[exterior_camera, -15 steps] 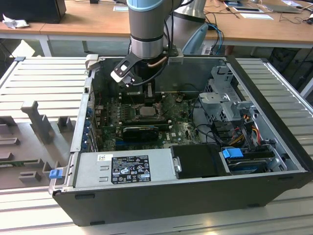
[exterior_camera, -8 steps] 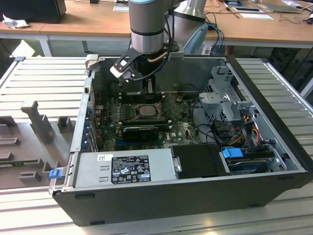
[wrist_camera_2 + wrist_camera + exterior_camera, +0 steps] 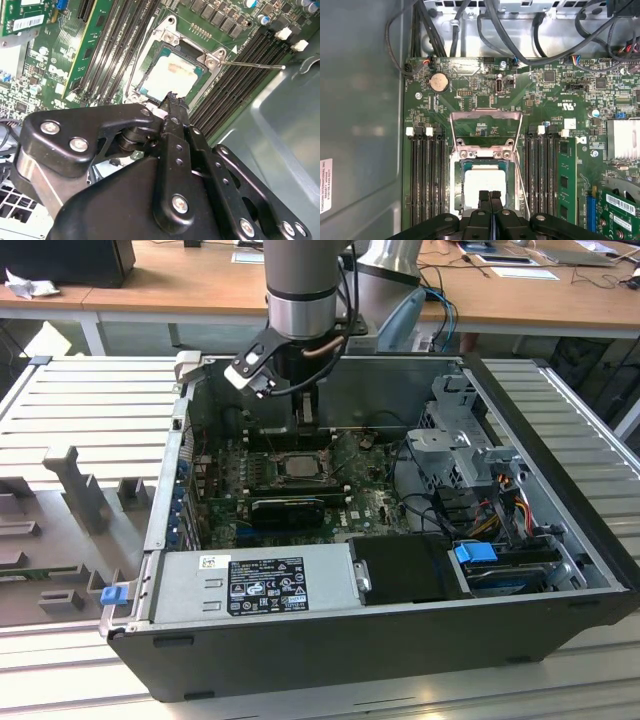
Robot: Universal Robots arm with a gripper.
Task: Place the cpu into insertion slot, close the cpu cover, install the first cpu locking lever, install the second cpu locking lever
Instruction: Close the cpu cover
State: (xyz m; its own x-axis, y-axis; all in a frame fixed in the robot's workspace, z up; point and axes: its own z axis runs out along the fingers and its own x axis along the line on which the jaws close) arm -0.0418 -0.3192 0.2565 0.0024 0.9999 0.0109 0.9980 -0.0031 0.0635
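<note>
Closed black gripper [image 3: 490,195], fingertips pressed together on nothing, hangs inside the open computer case [image 3: 400,640]; below it lies the green motherboard [image 3: 470,95]; the cpu cover [image 3: 485,115] stands hinged open beside the insertion slot [image 3: 461,177]; the cpu [image 3: 480,181] sits in that slot, just under the fingertips.

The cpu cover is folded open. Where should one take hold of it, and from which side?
Probably the free cross-bar of the cpu cover, farthest from its hinge at the insertion slot: there leverage is greatest. The plate is thin with an open window, so come from above, one finger through the window, one outside the bar.
</note>
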